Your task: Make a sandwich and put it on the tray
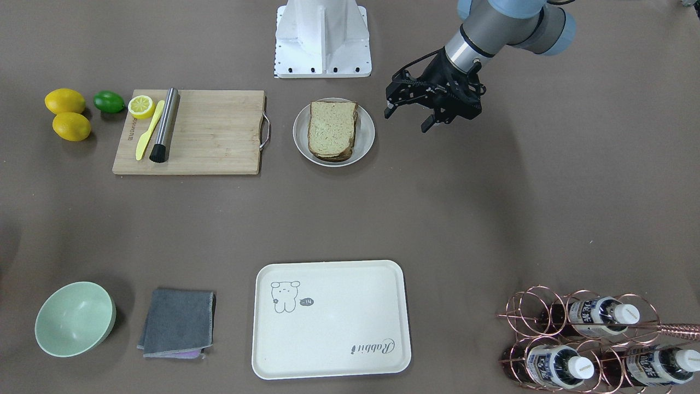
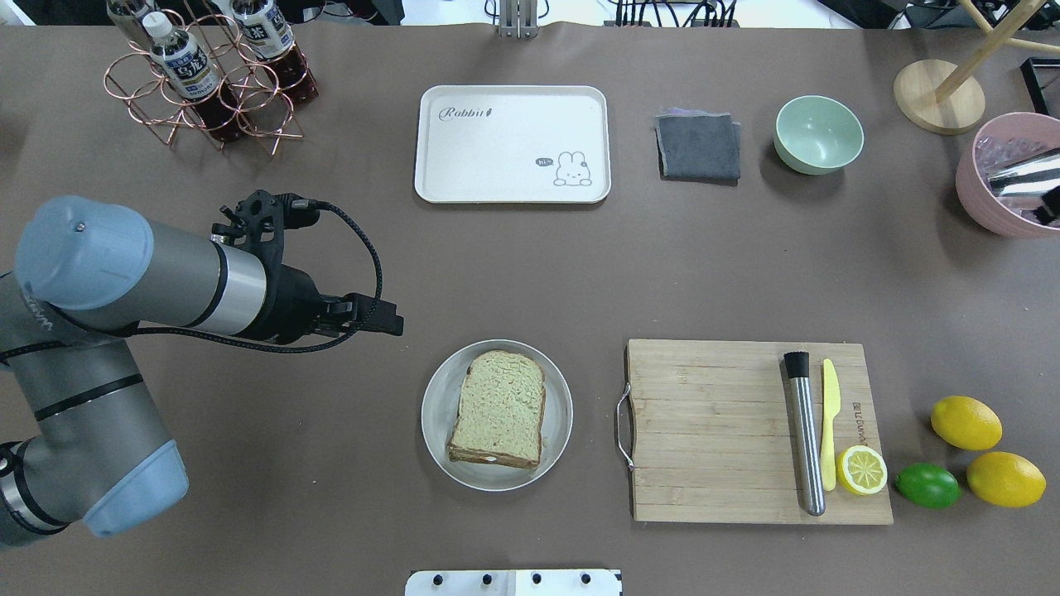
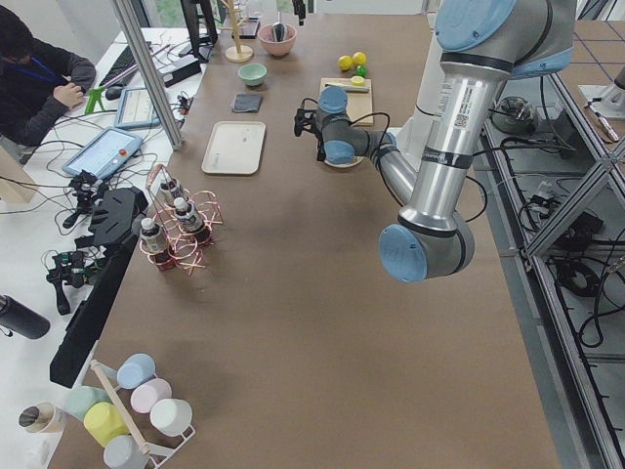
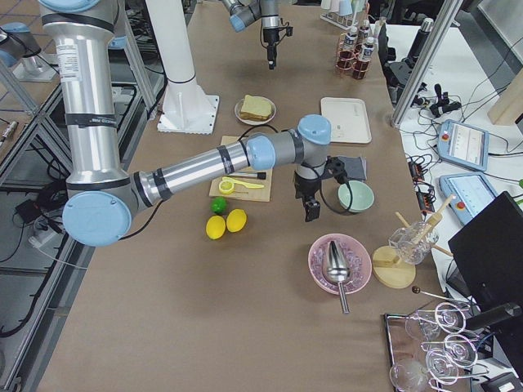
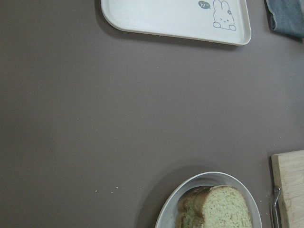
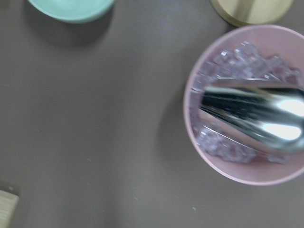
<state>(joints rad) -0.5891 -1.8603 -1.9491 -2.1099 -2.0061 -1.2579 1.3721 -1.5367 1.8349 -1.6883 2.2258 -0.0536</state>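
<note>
Tan speckled bread, the sandwich [image 1: 332, 130], lies stacked on a round pale grey plate [image 1: 365, 143], between a wooden cutting board [image 1: 208, 137] and the left gripper [image 1: 407, 117]. That gripper's fingers stand apart around nothing, just beside the plate. The cream tray [image 1: 339, 328] lies well apart from the plate, across the table. A pink bowl [image 6: 237, 176] holds clear ice-like chunks and a shiny metal scoop [image 6: 256, 114]. A copper wire rack [image 1: 569, 339] holds white-capped bottles [image 1: 601, 314] of dark drink, their label print too small to read. The tray bears the script "Rabbit" and a small drawn animal with a "hi~" bubble. The right gripper [image 4: 313, 214] hangs near a mint green bowl [image 1: 75, 318] — whether its fingers are apart or together cannot be told.
</note>
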